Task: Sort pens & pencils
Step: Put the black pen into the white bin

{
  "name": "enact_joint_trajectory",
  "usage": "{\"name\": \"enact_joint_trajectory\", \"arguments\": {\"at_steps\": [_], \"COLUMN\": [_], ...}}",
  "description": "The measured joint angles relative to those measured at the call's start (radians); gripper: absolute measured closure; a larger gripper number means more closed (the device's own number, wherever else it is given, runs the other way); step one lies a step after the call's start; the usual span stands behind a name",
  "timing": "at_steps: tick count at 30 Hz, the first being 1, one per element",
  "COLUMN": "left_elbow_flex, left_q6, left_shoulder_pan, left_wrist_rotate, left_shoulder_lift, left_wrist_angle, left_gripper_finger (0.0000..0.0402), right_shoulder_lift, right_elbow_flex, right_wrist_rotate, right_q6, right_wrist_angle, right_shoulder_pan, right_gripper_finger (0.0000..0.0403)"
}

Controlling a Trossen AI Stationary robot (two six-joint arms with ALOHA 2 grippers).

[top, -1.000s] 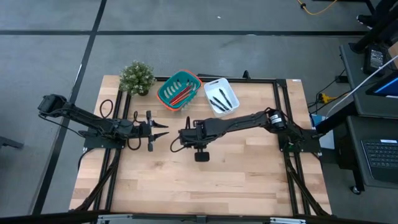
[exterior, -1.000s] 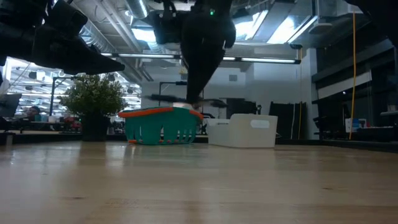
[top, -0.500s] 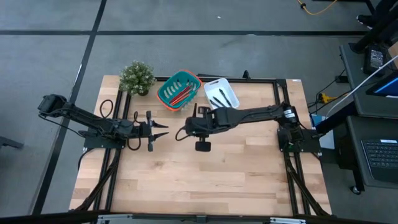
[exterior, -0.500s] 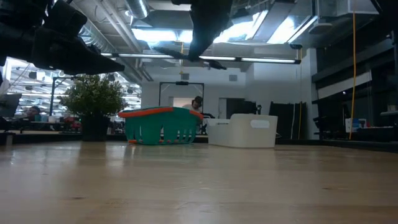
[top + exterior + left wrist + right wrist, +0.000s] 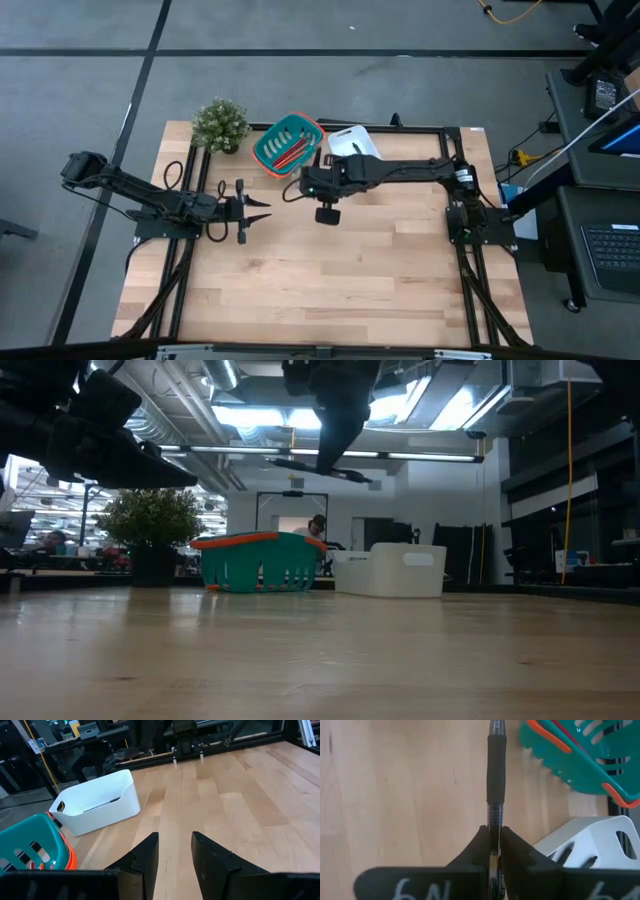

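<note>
A black pen (image 5: 495,775) is pinched between the right gripper (image 5: 492,837) fingers, held above the tabletop (image 5: 350,270) near the teal basket (image 5: 288,143) and white bin (image 5: 354,142). The bin is partly hidden by the arm. The left gripper (image 5: 174,845) fingers are spread, empty.

One teal basket (image 5: 288,145) with an orange rim holds the red and orange pencils (image 5: 291,154), at least three, though they bunch too closely to count exactly. One white bin (image 5: 97,802) holds black pens (image 5: 577,855); two show in the right wrist view. One more pen (image 5: 495,775) is pinched in the right gripper (image 5: 493,837). One potted plant (image 5: 220,124) stands at the table corner. Two arms, two grippers, the left gripper (image 5: 174,851) among them
</note>
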Motion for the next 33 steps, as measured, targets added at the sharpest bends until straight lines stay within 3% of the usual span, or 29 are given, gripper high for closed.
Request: {"name": "enact_joint_trajectory", "arguments": {"at_steps": [17, 33], "left_elbow_flex": [0.0, 0.0], "left_q6": [0.001, 0.002], "left_shoulder_pan": [0.0, 0.0], "left_wrist_rotate": [0.0, 0.0], "left_shoulder_lift": [0.0, 0.0], "left_wrist_angle": [-0.026, -0.042], "left_gripper_finger": [0.0292, 0.0292], "right_shoulder_lift": [-0.002, -0.002], "right_elbow_flex": [0.0, -0.001], "right_wrist_rotate": [-0.078, 0.028], "right_q6": [-0.016, 0.09], "right_wrist_angle": [-0.013, -0.101], "right_shoulder_pan": [-0.154, -0.306], "right_gripper_finger": [0.0378, 0.0378]}}
